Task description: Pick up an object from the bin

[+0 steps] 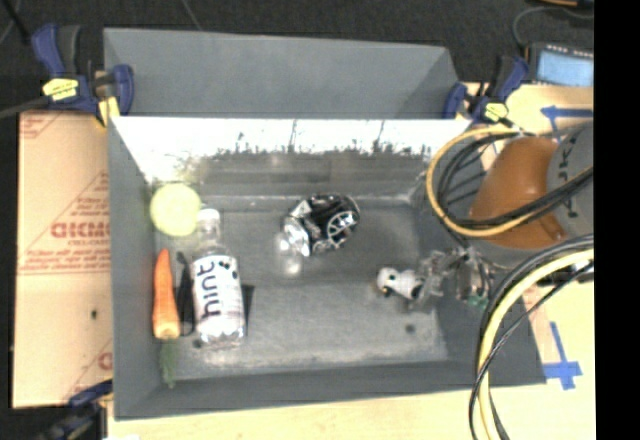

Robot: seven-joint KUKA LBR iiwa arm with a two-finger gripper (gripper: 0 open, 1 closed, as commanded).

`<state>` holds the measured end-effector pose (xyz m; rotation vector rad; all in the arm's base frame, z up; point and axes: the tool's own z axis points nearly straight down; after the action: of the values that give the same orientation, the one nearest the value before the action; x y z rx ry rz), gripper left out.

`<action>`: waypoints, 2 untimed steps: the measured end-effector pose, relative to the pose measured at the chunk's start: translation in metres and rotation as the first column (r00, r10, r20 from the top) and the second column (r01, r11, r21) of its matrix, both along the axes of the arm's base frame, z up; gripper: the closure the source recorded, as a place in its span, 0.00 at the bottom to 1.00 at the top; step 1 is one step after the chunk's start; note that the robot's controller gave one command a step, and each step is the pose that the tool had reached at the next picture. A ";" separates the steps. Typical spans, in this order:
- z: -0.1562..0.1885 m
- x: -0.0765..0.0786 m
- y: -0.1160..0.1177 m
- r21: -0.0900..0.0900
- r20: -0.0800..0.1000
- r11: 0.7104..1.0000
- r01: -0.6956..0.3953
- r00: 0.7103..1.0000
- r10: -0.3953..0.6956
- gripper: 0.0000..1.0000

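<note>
grey bin (320,328): hand (435,280) low, beside small white thing (396,283)

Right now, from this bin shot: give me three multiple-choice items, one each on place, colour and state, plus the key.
1. Where in the bin does the orange carrot lie?
A. at the view's left, beside the hint bottle
B. in the middle
C. in the far right corner

2. What colour is the round thing by the bottle's cap?
A. red
B. pale yellow-green
C. blue

3. How is the bottle placed?
A. upright
B. lying on its side
C. standing on its cap

Key:
1 A, the carrot lies along the left wall next to the bottle, across the bin from the gripper.
2 B, the round thing is pale yellow-green.
3 B, the bottle's label faces up and its cap points toward the far wall.
</note>
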<state>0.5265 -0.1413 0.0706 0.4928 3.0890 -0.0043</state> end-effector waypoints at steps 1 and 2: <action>0.000 0.000 0.000 0.000 0.000 1.000 -0.001 1.000 0.001 1.00; 0.113 -0.010 0.001 -0.001 0.002 1.000 -0.017 1.000 0.017 1.00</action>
<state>0.5162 -0.1403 0.1836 0.4660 3.0905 -0.0057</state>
